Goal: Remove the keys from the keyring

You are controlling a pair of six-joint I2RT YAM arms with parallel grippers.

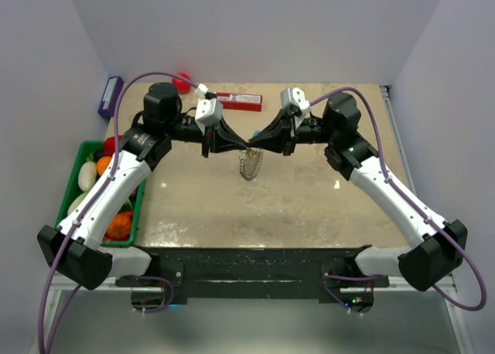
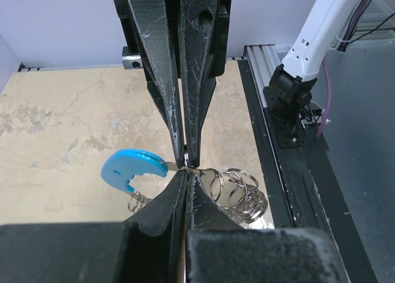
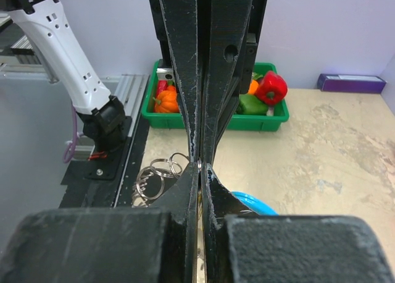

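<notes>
The left gripper [image 1: 237,144] and right gripper [image 1: 261,141] meet tip to tip above the bench [image 1: 309,207], on the near side of the red box [image 1: 238,100]; both are clamped tight on the keyring [image 1: 250,165], which hangs from their tips; its blue segment [image 2: 131,169] points toward the red box, the silvery rings [image 2: 239,193] away from it.

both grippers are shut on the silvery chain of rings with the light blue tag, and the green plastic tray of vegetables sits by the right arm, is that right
Wrong side: the green plastic tray of vegetables sits by the left arm, as the top external view shows. The left gripper and right gripper are indeed both shut on the silvery chain of rings.
</notes>
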